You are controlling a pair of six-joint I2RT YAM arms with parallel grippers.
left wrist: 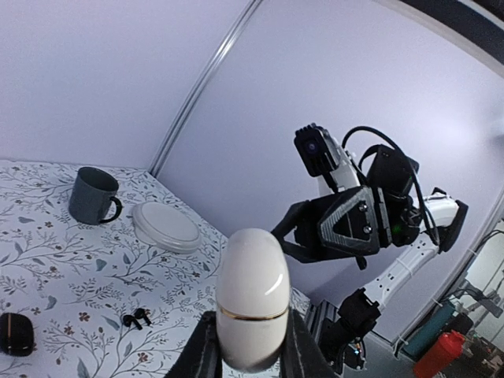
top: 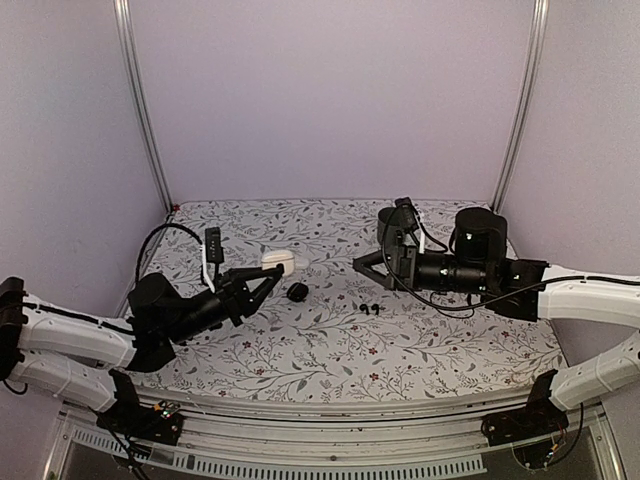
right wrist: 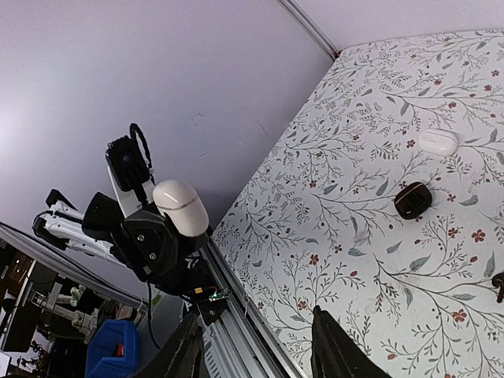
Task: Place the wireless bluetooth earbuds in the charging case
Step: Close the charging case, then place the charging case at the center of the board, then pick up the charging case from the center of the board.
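Left wrist view: left claw (left wrist: 250, 346) clamps white charging case (left wrist: 252, 291); black earbuds (left wrist: 135, 318) lie apart on table (left wrist: 47, 244).

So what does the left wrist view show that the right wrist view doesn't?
Only the left wrist view shows a dark mug, a flat white dish, the black earbuds in full, and the right gripper with its jaws apart. Only the right wrist view shows a second white case lying on the table. Both show the black case and the white case clamped in the left gripper.
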